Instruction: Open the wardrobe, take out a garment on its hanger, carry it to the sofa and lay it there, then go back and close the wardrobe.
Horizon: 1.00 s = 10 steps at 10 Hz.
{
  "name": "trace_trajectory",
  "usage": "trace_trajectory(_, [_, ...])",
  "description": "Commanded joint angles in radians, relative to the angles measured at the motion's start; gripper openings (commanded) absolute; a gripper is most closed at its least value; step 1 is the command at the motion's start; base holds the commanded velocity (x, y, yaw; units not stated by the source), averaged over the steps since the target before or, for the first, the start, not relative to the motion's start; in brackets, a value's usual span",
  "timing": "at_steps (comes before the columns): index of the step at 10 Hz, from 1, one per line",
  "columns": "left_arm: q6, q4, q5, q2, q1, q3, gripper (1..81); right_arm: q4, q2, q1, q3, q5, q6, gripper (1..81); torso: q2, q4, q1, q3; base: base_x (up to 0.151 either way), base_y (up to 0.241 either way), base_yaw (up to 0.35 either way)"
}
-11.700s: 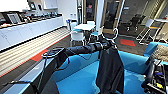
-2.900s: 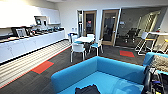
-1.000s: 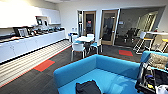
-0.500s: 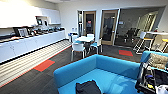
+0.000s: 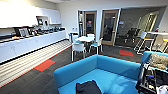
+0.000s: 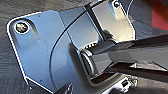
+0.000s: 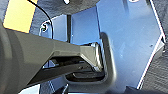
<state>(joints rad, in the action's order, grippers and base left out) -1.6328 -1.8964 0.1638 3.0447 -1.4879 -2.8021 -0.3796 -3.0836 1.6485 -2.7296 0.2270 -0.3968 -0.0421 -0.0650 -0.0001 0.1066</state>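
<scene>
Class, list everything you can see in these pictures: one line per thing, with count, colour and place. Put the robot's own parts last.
sofa: one, bright blue, foreground of the head view.
garment: one, black, lying on the sofa seat at the near edge.
round table: one, white, mid-room beyond the sofa.
chairs: several, white, around the table.
counter: one long run, white, along the left wall.
floor patches: red, on dark carpet.
doors: wood-framed, glazed, far wall.
robot plates: grey-blue, in both wrist views.

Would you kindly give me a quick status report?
Grippers: state cannot be told. Black garment lying on the blue sofa seat. Nothing resting on it.
</scene>
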Motion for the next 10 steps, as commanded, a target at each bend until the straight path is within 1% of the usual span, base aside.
trace_trajectory(1, [-0.004,0.002,-0.037,-0.001,0.047,0.0,81.1,-0.009,-0.011,-0.028,0.002,-0.046,0.001,81.1,0.0,0.0,0.0,0.0,0.0,0.0,0.244])
trace_trajectory(7, [0.001,0.002,-0.038,0.002,0.05,0.0,81.1,-0.007,-0.011,-0.028,-0.001,-0.046,0.0,81.1,0.0,0.0,0.0,0.0,0.0,0.0,0.274])
trace_trajectory(10, [0.002,0.0,-0.078,0.008,0.05,0.0,81.1,-0.007,-0.011,-0.028,-0.001,-0.046,0.0,81.1,0.0,0.0,0.0,0.0,0.0,0.0,0.304])
